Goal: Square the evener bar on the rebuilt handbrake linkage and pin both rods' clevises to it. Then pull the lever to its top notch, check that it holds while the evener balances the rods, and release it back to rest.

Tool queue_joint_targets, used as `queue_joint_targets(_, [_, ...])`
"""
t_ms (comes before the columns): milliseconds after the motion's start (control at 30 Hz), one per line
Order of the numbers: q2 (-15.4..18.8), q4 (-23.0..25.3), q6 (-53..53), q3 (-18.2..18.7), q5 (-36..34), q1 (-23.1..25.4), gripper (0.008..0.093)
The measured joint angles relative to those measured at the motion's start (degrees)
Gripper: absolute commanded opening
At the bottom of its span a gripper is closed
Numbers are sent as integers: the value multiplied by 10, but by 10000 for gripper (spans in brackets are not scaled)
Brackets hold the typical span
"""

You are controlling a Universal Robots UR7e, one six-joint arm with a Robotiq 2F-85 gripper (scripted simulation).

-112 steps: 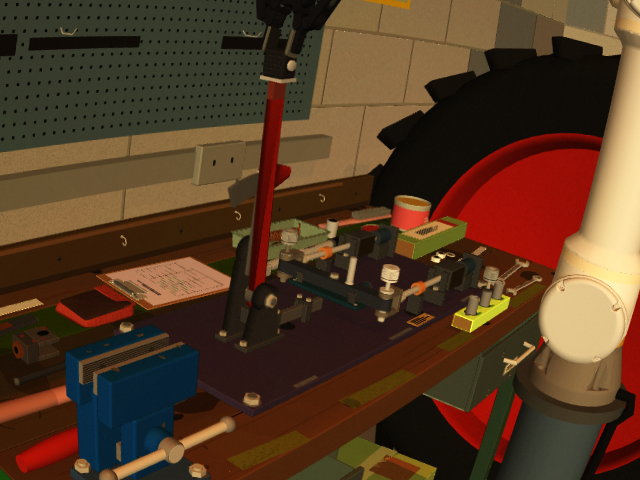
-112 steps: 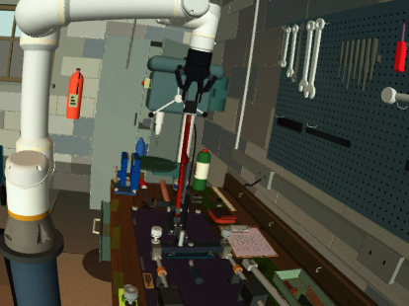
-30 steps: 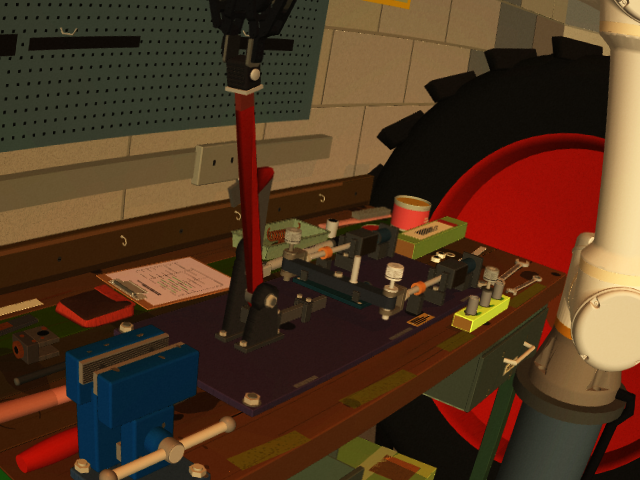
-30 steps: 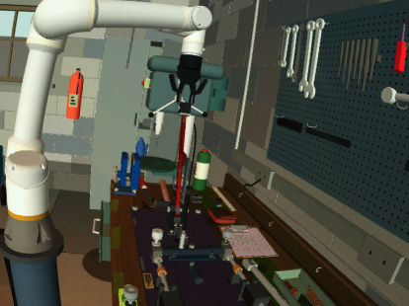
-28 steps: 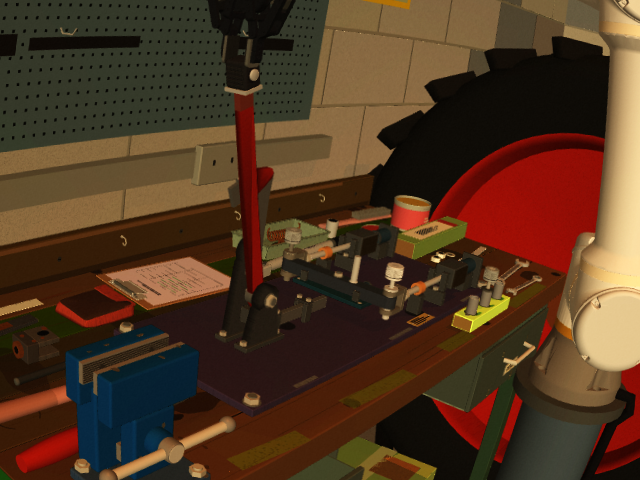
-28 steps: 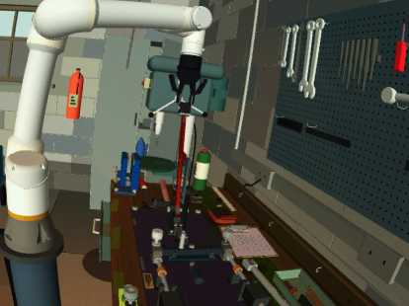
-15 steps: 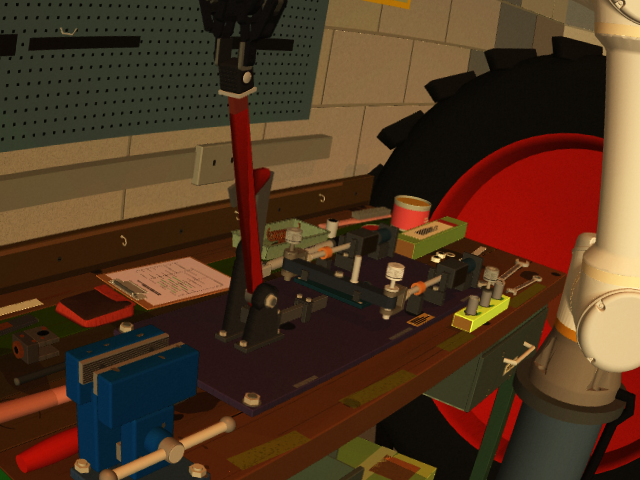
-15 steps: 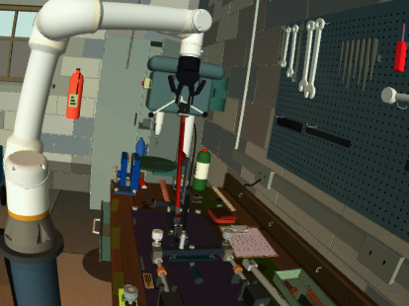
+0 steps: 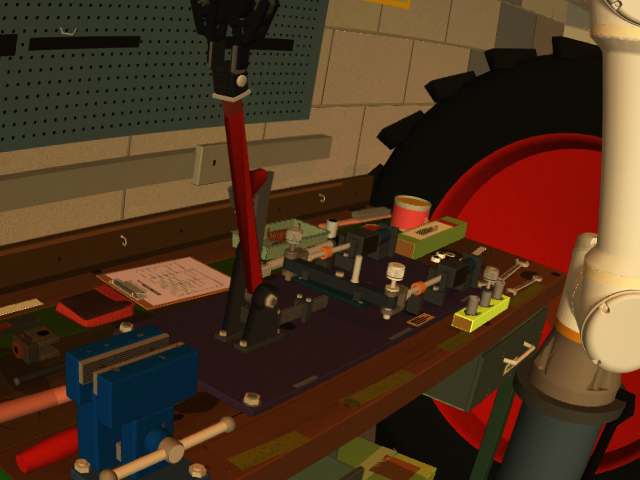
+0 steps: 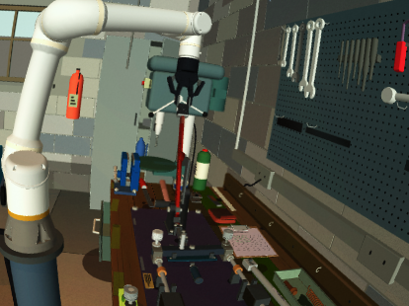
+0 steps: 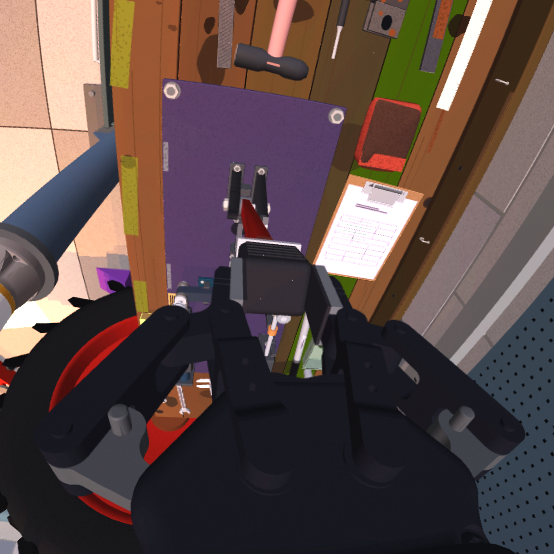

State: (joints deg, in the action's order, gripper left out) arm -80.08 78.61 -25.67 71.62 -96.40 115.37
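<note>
The gripper (image 9: 231,64) (image 10: 184,107) (image 11: 273,289) is high above the purple base plate, and the red handbrake lever's black grip (image 9: 227,77) (image 11: 271,279) is clamped in its fingers. The lever (image 9: 242,196) (image 10: 180,158) stands nearly upright, leaning slightly toward the vise, on its pivot bracket (image 9: 258,315). The dark evener bar (image 9: 341,281) (image 10: 191,254) lies across the plate with a knurled pin at each end (image 9: 293,238) (image 9: 395,273). Two rods with orange collars (image 9: 325,253) (image 9: 418,287) run from it to black blocks.
A big black and red tractor wheel (image 9: 517,206) stands behind the bench's right end, next to the arm's base (image 9: 584,336). A blue vise (image 9: 129,382), clipboard (image 9: 165,281), green tray (image 9: 279,235), red can (image 9: 411,212) and yellow pin block (image 9: 481,312) surround the plate.
</note>
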Motion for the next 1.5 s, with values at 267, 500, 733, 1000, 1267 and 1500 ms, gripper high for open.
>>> queue_joint_targets(267, [0, 0, 0, 0, 0, 0, 130])
queue_joint_targets(500, [0, 0, 0, 0, 0, 0, 270])
queue_joint_targets(733, [0, 0, 0, 0, 0, 0, 410])
queue_joint_targets(1000, [2, 5, 0, 1, 7, 1, 570])
queue_joint_targets(1267, [2, 5, 0, 1, 7, 2, 680])
queue_joint_targets(1500, [2, 5, 0, 1, 7, 2, 680])
